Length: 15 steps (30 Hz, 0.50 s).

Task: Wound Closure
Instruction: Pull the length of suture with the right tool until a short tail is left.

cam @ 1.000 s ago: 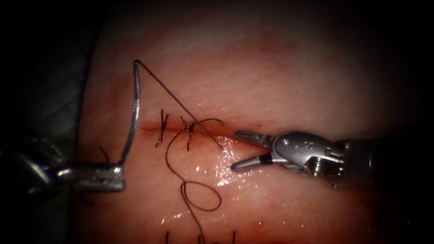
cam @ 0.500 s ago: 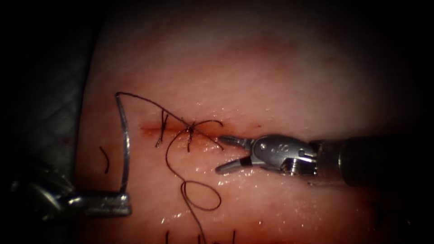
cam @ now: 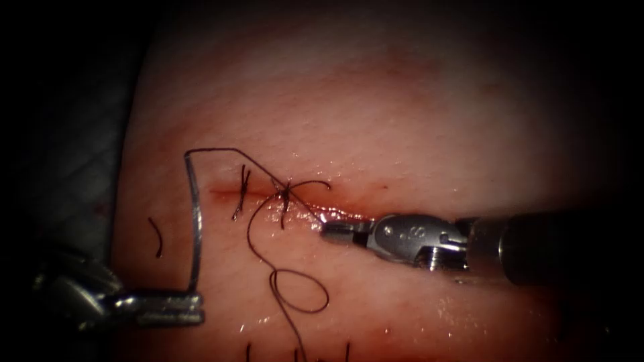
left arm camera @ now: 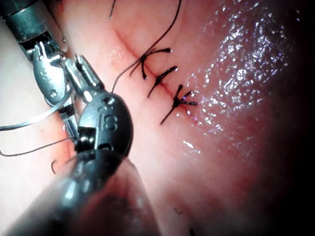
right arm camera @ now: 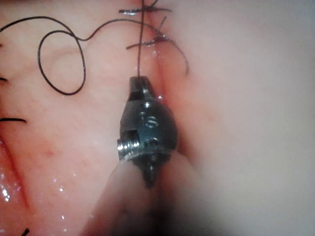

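1. my left tool (cam: 168, 308) is sitting low on the tissue (cam: 416, 121), left of the cut (cam: 349, 216), with its fingers (cam: 176, 308) pressed tight on the curved needle (cam: 195, 221) near one end of its curve.
2. the needle is rising clear of the tissue, and the thread (cam: 221, 152) is leaving its upper end and running right and down toward the knotted stitches (cam: 283, 194) on the cut.
3. my right tool (cam: 335, 230) is lying along the cut just right of those stitches, its fingers (cam: 341, 231) closed together on the thread where it meets the tissue; the right wrist view is showing the thread (right arm camera: 140, 54) running straight into the closed tip (right arm camera: 140, 83).
4. a slack length of thread is curling into a loop (cam: 298, 290) below the stitches, lying on the tissue.
5. a short cut end of thread (cam: 156, 238) is lying left of the needle, apart from it.
6. wet red fluid (cam: 335, 213) is glistening along the cut beside my right tool.
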Motion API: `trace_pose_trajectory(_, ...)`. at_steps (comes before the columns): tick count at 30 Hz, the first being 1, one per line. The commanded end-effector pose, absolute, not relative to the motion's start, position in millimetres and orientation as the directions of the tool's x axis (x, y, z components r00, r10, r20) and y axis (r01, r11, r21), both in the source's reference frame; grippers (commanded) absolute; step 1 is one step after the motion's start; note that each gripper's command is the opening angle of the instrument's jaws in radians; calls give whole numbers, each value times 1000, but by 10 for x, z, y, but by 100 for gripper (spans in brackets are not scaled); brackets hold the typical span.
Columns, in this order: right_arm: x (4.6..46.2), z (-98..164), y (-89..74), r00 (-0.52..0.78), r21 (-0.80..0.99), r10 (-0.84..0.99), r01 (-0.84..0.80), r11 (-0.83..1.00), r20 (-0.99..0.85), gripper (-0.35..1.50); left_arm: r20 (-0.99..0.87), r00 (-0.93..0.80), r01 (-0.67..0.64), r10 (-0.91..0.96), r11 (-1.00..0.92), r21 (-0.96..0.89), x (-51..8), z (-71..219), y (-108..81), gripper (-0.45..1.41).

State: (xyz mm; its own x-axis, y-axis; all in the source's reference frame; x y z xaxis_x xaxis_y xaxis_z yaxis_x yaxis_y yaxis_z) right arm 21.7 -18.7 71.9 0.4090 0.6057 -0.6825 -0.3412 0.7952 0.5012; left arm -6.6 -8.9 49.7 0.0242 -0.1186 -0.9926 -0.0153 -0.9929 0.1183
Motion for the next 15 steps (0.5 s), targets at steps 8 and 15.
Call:
trace_pose_trajectory(8, 225, 672, -242, 390, 571, 644, -299, 765, -658, -35, -998, -52, 80, -39, -996, 35, -80, 507, -113, -45)
trace_pose_trajectory(15, 245, 613, -281, 333, 638, 691, -270, 722, -641, -35, -998, -68, 86, -8, -996, 2, -80, 507, -117, -45)
